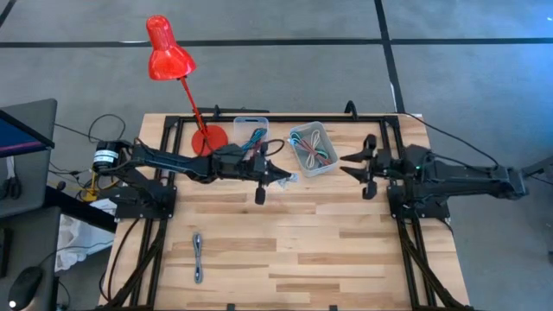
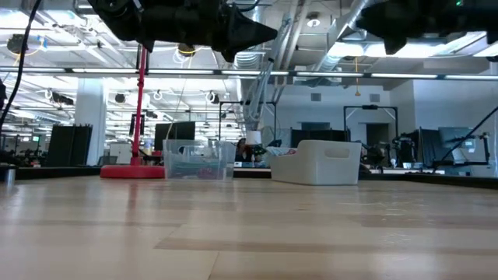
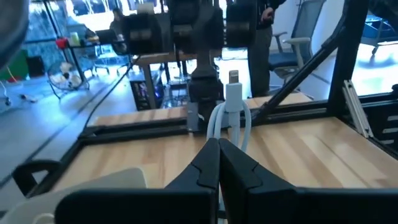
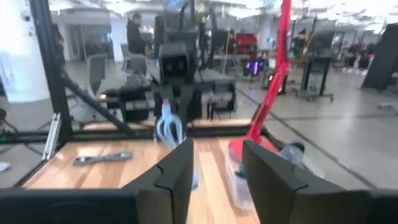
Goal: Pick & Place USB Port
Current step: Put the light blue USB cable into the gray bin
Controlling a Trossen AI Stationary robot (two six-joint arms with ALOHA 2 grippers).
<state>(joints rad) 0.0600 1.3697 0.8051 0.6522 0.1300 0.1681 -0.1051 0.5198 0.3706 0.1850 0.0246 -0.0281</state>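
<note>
My left gripper (image 1: pixel 283 176) hovers level over the table's middle, just left of the white bin (image 1: pixel 321 168), shut on a white cable (image 3: pixel 214 124) with a USB plug (image 3: pixel 233 87). My right gripper (image 1: pixel 352 164) stands open at the bin's right side, facing the left gripper with nothing between its fingers (image 4: pixel 180 174). In the right wrist view the cable (image 4: pixel 168 132) hangs from the left gripper. A grey bar (image 1: pixel 199 257) lies flat on the wood toward the near left. My left gripper pinches a looped bend of the white cable (image 3: pixel 217 134) between its two fingertips. The fingers lie level and point toward the table's right. The plug end stands up beyond the tips, and the loop hangs slack, clear of the table.
A clear bin (image 1: pixel 251 130) with cables stands at the far edge beside the red lamp's base (image 1: pixel 207 138). The white bin also holds several coloured cables. Black frame rails (image 1: pixel 393 173) run along both sides. Bare wood lies across the near half.
</note>
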